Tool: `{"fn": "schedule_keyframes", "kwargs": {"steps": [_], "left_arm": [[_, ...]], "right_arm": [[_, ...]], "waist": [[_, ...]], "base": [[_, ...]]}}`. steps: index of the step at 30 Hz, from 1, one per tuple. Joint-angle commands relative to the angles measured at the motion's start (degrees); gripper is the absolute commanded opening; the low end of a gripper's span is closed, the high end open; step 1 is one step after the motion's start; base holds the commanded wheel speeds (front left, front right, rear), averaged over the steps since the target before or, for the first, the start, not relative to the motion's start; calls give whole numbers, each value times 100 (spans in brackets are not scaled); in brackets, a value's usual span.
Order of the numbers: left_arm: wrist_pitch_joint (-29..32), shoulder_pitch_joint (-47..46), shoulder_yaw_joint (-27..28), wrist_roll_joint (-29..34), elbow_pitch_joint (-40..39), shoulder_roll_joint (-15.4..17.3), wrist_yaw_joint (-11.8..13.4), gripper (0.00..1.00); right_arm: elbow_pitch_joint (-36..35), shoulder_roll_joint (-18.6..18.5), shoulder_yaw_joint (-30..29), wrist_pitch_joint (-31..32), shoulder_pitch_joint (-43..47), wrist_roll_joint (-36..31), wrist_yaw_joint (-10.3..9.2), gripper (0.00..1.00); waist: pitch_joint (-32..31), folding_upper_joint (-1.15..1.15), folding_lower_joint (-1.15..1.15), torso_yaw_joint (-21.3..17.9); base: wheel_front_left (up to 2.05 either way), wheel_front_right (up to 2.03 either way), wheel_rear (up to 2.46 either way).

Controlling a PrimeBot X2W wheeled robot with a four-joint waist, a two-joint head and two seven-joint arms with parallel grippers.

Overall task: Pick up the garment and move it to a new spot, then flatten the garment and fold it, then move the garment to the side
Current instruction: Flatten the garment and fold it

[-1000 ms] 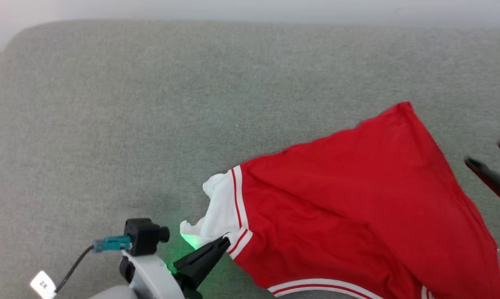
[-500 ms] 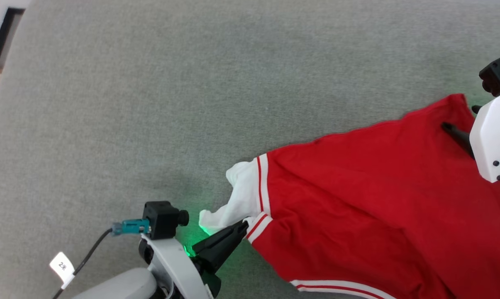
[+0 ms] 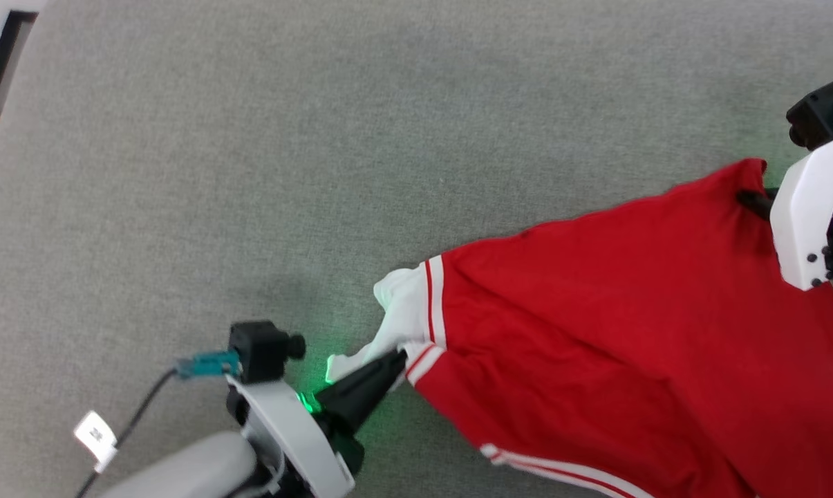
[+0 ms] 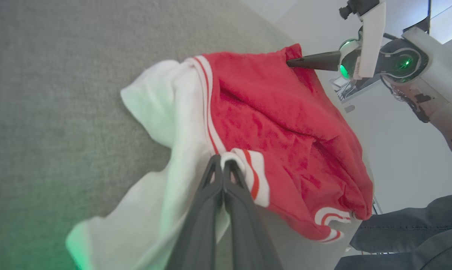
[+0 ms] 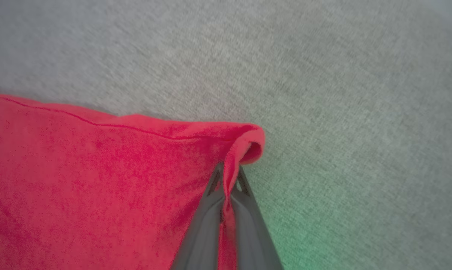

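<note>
Two pinch points, one at each end of the garment (image 3: 596,332), settle the coming move. The grey tabletop (image 3: 250,173) stretches away on the garment's far and left sides. The garment itself lies as a wide red slant on it. Its long axis runs from the white sleeve (image 3: 399,311) at its near-left end to a red hem corner (image 5: 248,142) at its far-right end. Its near-right part runs off the lower edge of the head view, so how much rests there I cannot tell.

The left jaws sit at the garment's sleeve end, pressed together on the striped cuff band (image 4: 248,168) where white meets red. The loose white cloth spills past them on their far-left side. The right jaws sit at the opposite end, pressed together on a fold of red cloth just under the rolled hem corner. From the left wrist, their dark tip is seen going into that same corner.

So each arm owns one end, and neither has to reach across. The jaws point roughly toward each other along the garment's axis. I judge that drawing them apart along that line would tauten the upper edge. Carrying both the same way would shift the whole garment. Cloth between the grips looks slack and creased, mostly near the sleeve end. The thin red fold in the right jaws looks like the likelier grip to slip.
</note>
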Motion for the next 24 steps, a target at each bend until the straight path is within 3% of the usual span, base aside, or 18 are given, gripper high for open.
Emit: {"fn": "schedule_keyframes", "kwargs": {"steps": [1,6,13,20,24], "left_arm": [[3,-110,68,27,-1,38,19,0],[43,-730,265,-166,112,217,19,0],[570,-2415,549,-354,721,280,19,0],[908,-4531,1187,-639,2073,-228,19,0],[640,-5727,1562,-521,3134,-551,20,0]], "right_arm": [[84,76,-19,-107,-71,100,-9,0],[468,351,-370,-621,-584,310,-9,0],[1588,884,-1203,-1497,-1850,-153,-9,0],[2791,1422,-2075,-2455,-3514,-846,-9,0],[3298,1684,-2453,-3279,-4369,-1327,-9,0]], "waist": [[-96,0,0,-58],[-200,0,0,-119],[-74,0,0,-237],[374,0,0,-381],[522,0,0,-506]], "base": [[0,0,0],[0,0,0],[0,0,0],[0,0,0],[0,0,0]]}}
